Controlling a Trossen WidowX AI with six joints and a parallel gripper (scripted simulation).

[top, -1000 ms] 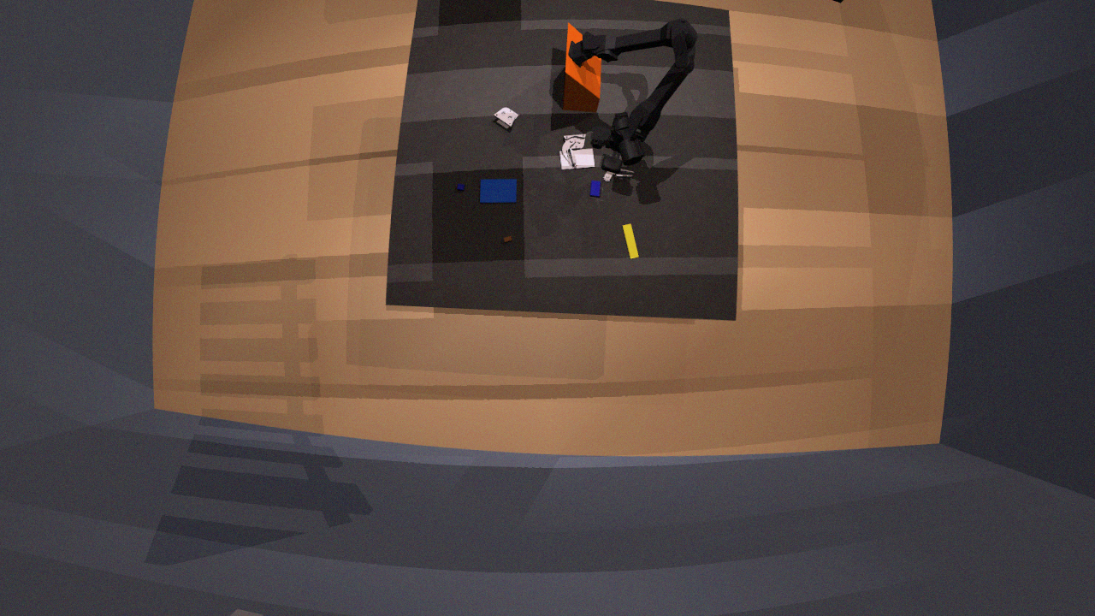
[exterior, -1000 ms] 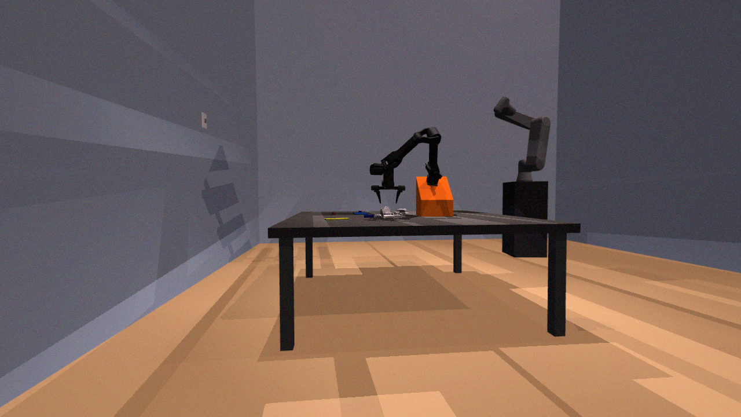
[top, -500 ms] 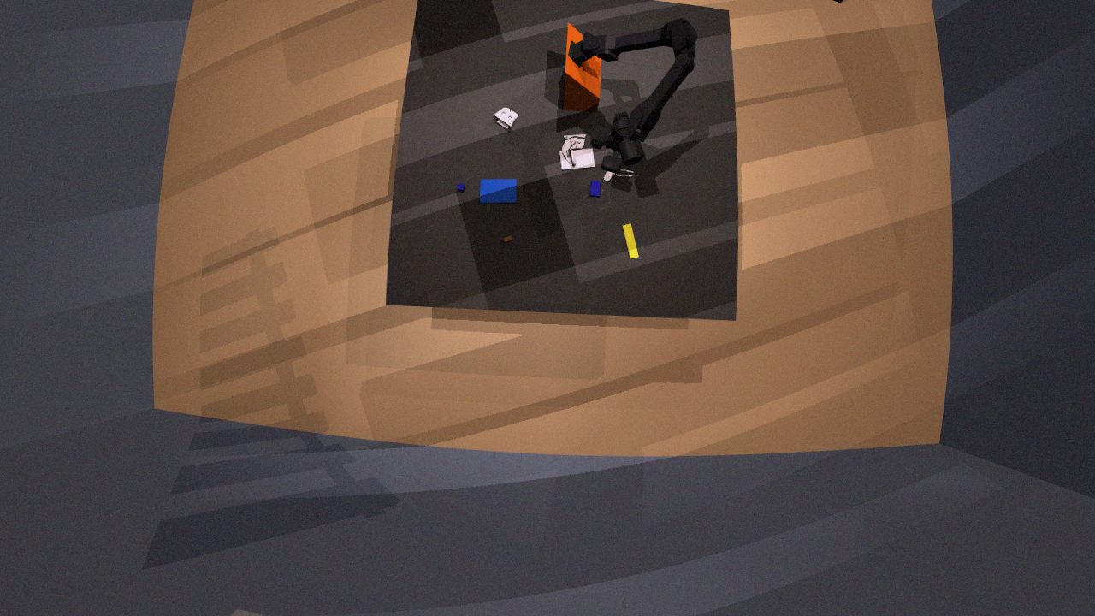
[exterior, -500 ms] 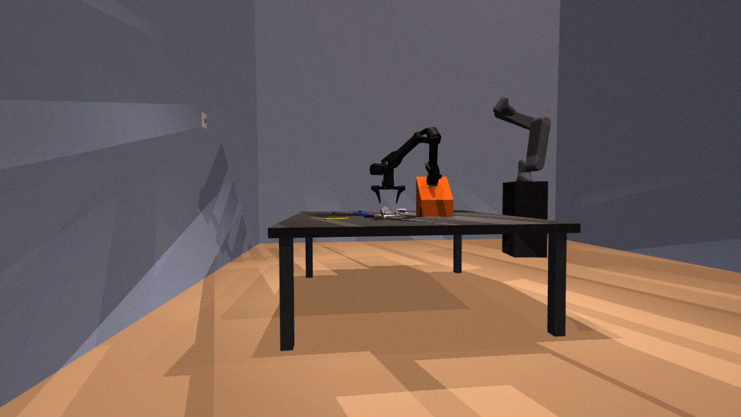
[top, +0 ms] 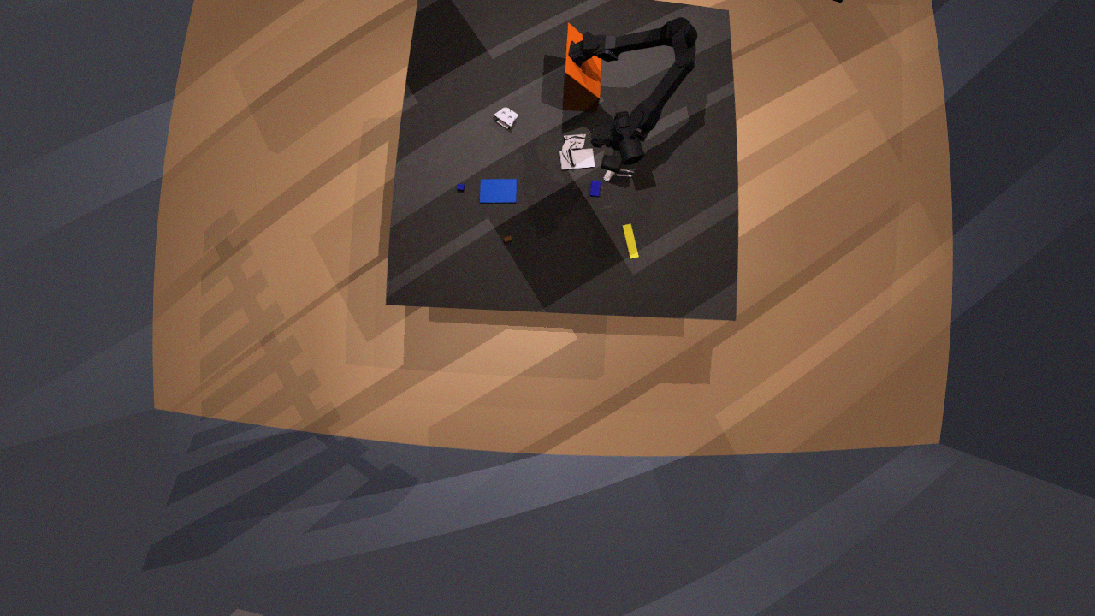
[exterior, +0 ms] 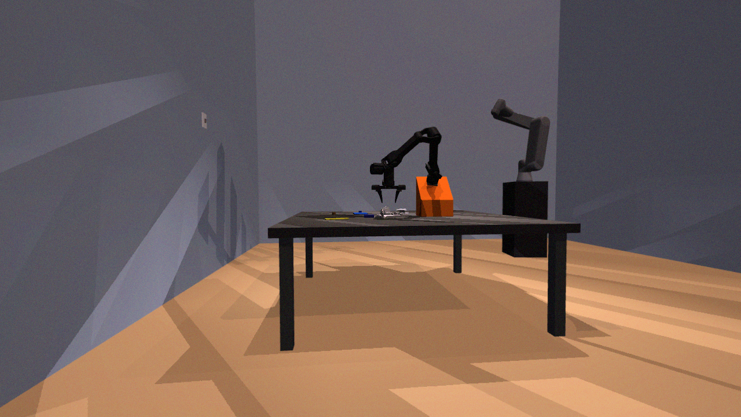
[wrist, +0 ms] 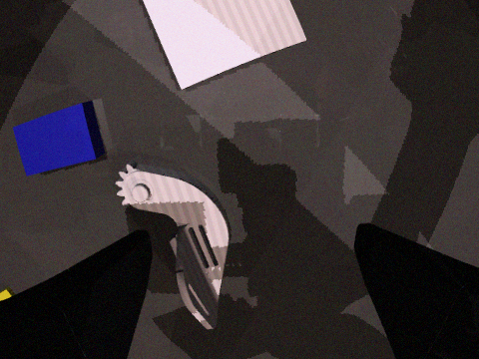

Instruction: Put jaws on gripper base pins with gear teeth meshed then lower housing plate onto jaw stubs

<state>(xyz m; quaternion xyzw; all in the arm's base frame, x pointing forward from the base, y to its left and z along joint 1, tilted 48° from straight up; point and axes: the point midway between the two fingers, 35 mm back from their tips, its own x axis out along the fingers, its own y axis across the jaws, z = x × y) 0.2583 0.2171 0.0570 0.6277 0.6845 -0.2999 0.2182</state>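
My gripper [exterior: 389,201] [wrist: 255,241] is open and empty above the table. Below it, nearer the left finger in the wrist view, lies a loose white jaw [wrist: 170,186] [top: 607,175] with gear teeth, a round boss and two slots. The white gripper base [top: 585,159] [wrist: 225,47] lies to its left in the top view and at the top edge of the wrist view. Curved white shapes show at the base's upper left, too small to tell whether a jaw is on its pins. The white housing plate [top: 506,116] with dark holes lies apart, farther left.
A dark blue block [top: 594,188] [wrist: 57,140] lies near the loose jaw. A yellow bar [top: 630,240], a blue slab [top: 497,190], a small blue cube [top: 459,186] and a small brown block [top: 507,239] lie around. An orange wedge [top: 582,71] [exterior: 434,191] stands by the arm's mount.
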